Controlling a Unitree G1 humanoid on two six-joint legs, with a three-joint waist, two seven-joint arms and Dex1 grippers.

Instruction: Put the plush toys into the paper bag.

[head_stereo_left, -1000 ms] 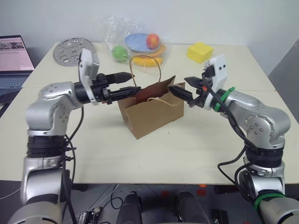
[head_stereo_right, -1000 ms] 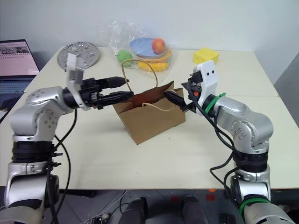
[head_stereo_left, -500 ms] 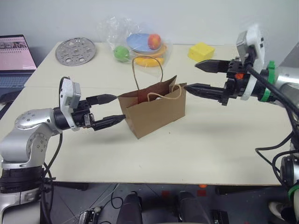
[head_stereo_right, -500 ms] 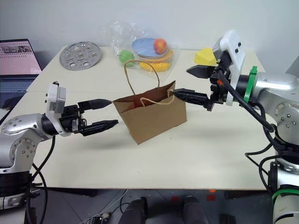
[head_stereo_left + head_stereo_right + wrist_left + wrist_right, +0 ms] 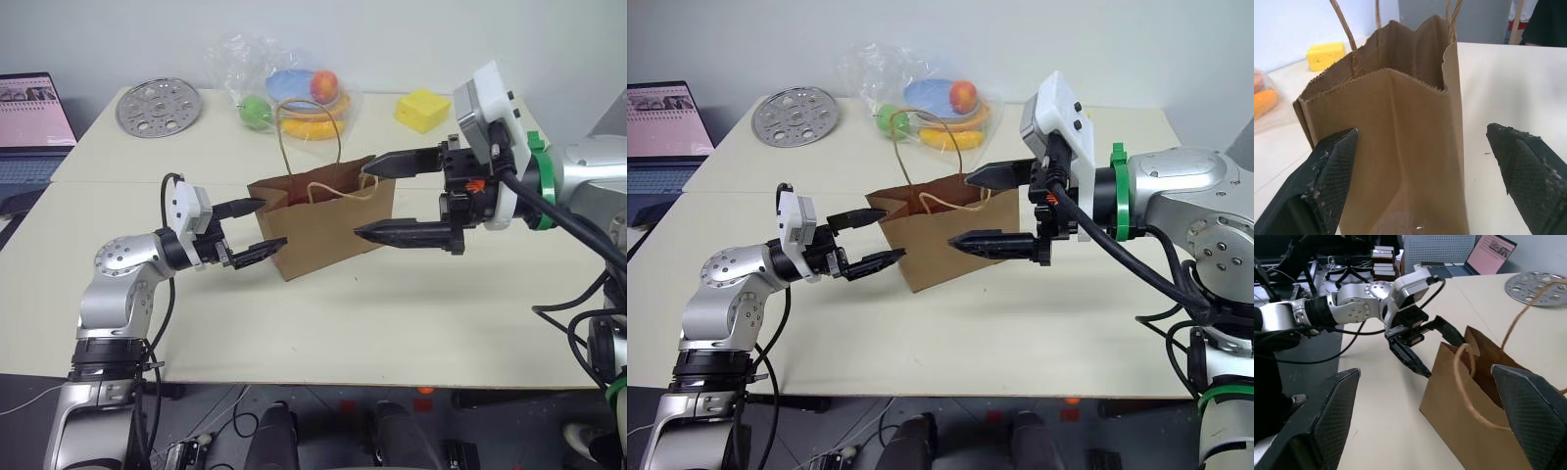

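Observation:
The brown paper bag (image 5: 323, 227) stands upright and open in the middle of the table, its twine handles (image 5: 310, 147) looped above the mouth. The plush toys are out of view. My left gripper (image 5: 274, 222) is open, low at the bag's left end. In the left wrist view that narrow end (image 5: 1400, 147) sits just ahead, between the two fingers (image 5: 1327, 181). Whether they touch the paper I cannot tell. My right gripper (image 5: 361, 201) is open and empty. It points left, one finger above the other, in front of the bag's right part and above the table.
At the back of the table lie a clear plastic bag of fruit and plates (image 5: 294, 93), a yellow block (image 5: 423, 108) and a perforated metal disc (image 5: 157, 106). A laptop (image 5: 34, 117) sits at the far left. In the right wrist view the left gripper (image 5: 1420, 352) shows beside the bag (image 5: 1474, 406).
Both grippers have left the bag's mouth. The left one sank to the bag's left end and opened wider. The right one drew back toward me, rose and rolled.

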